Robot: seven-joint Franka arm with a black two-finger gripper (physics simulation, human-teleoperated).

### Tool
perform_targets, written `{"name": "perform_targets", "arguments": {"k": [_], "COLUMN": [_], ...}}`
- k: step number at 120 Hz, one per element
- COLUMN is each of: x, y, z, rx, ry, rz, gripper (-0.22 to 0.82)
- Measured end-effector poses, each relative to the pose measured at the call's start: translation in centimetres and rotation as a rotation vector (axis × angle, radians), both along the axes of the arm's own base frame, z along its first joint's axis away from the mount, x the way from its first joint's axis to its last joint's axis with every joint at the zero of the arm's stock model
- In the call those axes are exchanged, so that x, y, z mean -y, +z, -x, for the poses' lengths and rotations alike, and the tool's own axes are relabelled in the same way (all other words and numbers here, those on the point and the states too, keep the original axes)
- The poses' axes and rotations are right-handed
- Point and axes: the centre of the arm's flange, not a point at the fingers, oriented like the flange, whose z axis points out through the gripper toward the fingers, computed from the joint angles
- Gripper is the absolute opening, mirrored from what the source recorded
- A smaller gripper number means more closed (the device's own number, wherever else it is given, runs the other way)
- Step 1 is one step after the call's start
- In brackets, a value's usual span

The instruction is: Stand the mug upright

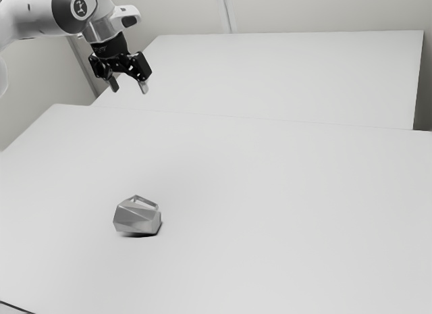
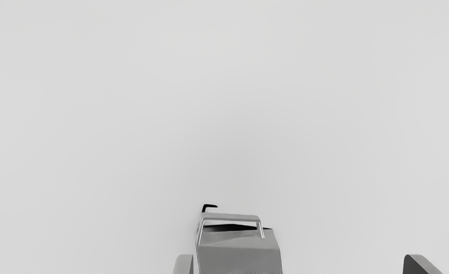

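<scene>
I counted one mug (image 1: 137,221), and it had one handle (image 2: 230,217). There was one desk (image 1: 270,226), plus one other broad white surface (image 1: 283,71). Of my own parts, I counted one arm (image 1: 30,18), one round emblem (image 1: 81,7), one end effector (image 1: 129,90) and two fingers (image 2: 184,265). I also counted one thin dark line (image 1: 17,307) in the exterior view.

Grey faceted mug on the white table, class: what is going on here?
Nothing is touching the grey, faceted mug; it lies on its side on the white table, its handle uppermost. The black two-finger gripper hangs above the table, open and empty. The mug is not yet upright.
</scene>
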Motion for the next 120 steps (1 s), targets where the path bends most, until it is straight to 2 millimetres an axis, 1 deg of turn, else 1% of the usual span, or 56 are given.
{"name": "perform_targets", "arguments": {"k": [24,32,39,47,55,57,60,72,76,80,85,91,99,105,120], "x": [-0.1,0.0,0.1,0.2,0.3,0.0,-1.0,-7.3,-8.9,-10.0,-10.7,-11.0,-11.4,-11.9,-13.6], "y": [0.1,-0.3,-1.2,-1.5,-2.0,-2.4,-2.9,-5.2,-6.0,-7.1,-8.1,-9.4,-11.7,-13.7,-17.3], "z": [0.1,0.7,1.9,4.0,6.0,6.3,6.7,8.1,8.4,8.7,9.1,9.4,10.1,10.8,12.7], "rx": [-0.003,-0.016,-0.039,-0.056,-0.073,-0.080,-0.089,-0.115,-0.121,-0.131,-0.141,-0.153,-0.172,-0.181,-0.169], "ry": [0.000,-0.001,0.000,0.006,0.018,0.027,0.049,0.172,0.199,0.216,0.223,0.222,0.225,0.232,0.253], "rz": [0.001,0.003,0.026,0.065,0.152,0.180,0.220,0.355,0.392,0.426,0.459,0.497,0.557,0.601,0.686], "gripper": [0.60,0.60,0.60,0.60,0.60,0.60,0.60,0.60,0.60,0.60,0.60,0.60,0.60,0.60,0.60]}}
